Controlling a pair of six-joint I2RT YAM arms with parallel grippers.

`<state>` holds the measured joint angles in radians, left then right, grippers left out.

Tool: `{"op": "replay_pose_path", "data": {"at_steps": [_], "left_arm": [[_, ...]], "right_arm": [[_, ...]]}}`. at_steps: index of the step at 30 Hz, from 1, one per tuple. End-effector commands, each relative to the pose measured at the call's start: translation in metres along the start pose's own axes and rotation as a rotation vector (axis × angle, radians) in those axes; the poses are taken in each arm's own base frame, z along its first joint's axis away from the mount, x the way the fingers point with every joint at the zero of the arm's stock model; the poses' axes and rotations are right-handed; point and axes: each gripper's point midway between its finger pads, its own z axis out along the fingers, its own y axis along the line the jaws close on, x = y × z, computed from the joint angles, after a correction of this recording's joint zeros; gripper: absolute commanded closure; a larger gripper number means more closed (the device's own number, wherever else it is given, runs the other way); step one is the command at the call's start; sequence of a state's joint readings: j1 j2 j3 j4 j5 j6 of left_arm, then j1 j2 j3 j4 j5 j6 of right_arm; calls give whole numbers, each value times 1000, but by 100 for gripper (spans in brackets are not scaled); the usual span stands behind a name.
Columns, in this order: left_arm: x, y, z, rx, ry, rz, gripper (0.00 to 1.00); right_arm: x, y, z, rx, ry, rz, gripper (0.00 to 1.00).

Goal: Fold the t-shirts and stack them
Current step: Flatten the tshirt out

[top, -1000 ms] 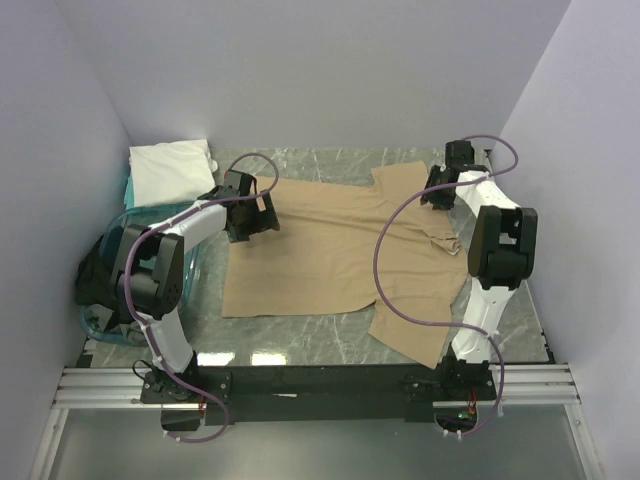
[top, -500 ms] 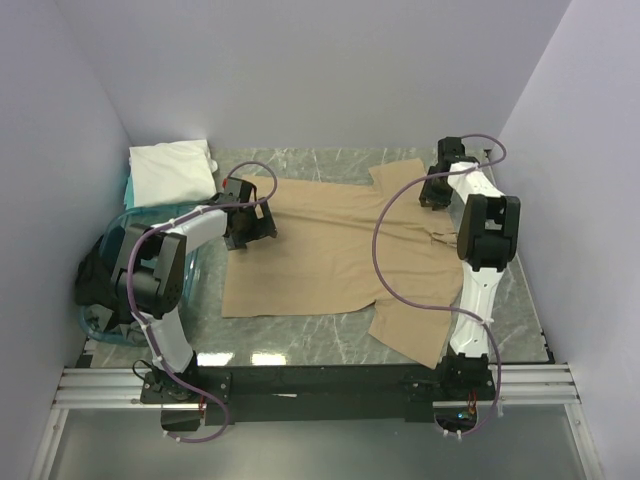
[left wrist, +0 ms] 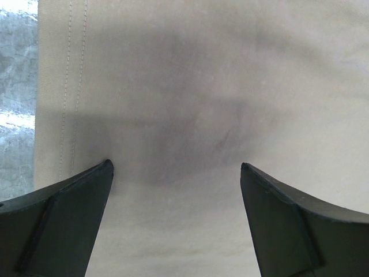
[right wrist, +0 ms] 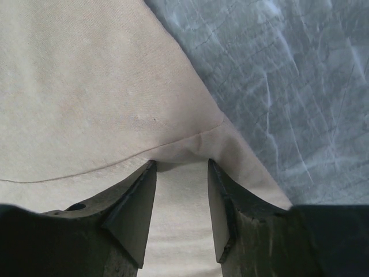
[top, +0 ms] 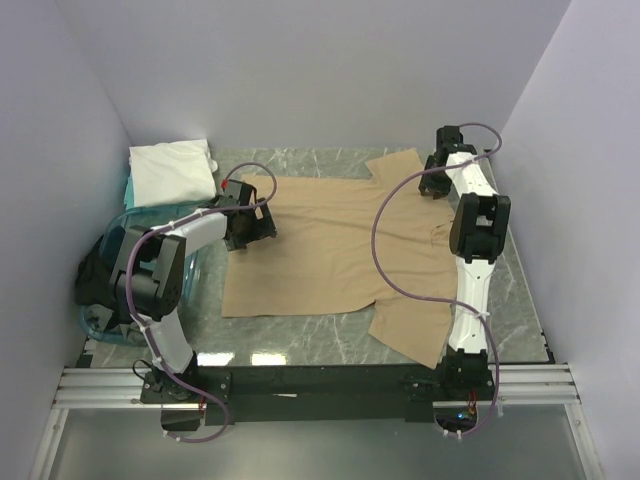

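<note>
On the table [top: 300,160], in the top view, a tan shirt [top: 330,250] lies spread flat across the middle, its sleeves toward the right and its hem toward the left. The left gripper [top: 250,225] sits low over the shirt's left edge, near the far hem corner. The right gripper [top: 436,186] is down at the far right, at the shoulder beside the far sleeve, with its arm stretched out along the right side of the cloth. A folded white shirt [top: 172,172] rests in the far left corner, well apart from the tan one, just beyond a clear bluish bin [top: 110,235] at the table's left edge. In the left wrist view, the fingers [left wrist: 63,225] stand spread wide with nothing between them but flat cloth below; the double-stitched hem runs down the left side, with a strip of marble beyond it. In the right wrist view, the fingers [right wrist: 135,213] are drawn close, leaving a narrow gap filled with cloth where a seam meets it. The shirt's edge slants down to the right-hand finger, and bare marble lies beyond it. Whether those fingers are pinching the cloth or only resting on it, I cannot tell.
</note>
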<state>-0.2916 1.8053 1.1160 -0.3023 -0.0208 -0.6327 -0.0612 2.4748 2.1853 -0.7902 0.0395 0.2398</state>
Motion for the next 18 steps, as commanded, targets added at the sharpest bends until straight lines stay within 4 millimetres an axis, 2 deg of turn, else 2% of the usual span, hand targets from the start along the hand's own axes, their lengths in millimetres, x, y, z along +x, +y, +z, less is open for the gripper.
{"op": "replay_pose_path", "data": {"at_steps": [1,3,4,6,8,9,11,12,13,14,15,16,17,18], "left_arm": [[18,22,7,-79,52,1,0],[7,15,5,-63,27,6,1],[5,15,4,-73,25,2,0],[-4,12,-1,-76,0,-4,1],[-13,1,-11,-44,-24,-1,1],[-17,-4,-16,-29,-36,2,1],[-26,-16,-34,0,-79,10,1],[-30,-20,-40,11,-95,11,0],[-34,-28,-53,35,-122,15,1],[-35,-30,-59,38,-132,14,1],[-31,-30,-64,40,-133,14,1],[-31,-36,-75,60,-151,6,1],[-28,-35,-80,62,-153,0,1],[-18,-30,-80,52,-143,-21,1]], "right_arm": [[-8,-6,6,25,-28,-33,51],[-16,-5,3,17,-53,-55,50],[-28,-2,-2,9,-87,-60,48],[-40,3,-8,-22,-117,-89,47],[-53,9,-24,-46,-151,-99,46],[-63,13,-40,-65,-178,-101,46],[-72,15,-61,-72,-219,-101,37],[-79,15,-86,-82,-254,-98,35],[-84,16,-99,-87,-283,-90,28],[-94,20,-135,-111,-343,-71,25],[-84,18,-138,-113,-334,-65,18],[-82,19,-150,-123,-350,-59,16],[-85,20,-186,-143,-410,-37,14],[-67,19,-180,-137,-390,-38,13]]}}
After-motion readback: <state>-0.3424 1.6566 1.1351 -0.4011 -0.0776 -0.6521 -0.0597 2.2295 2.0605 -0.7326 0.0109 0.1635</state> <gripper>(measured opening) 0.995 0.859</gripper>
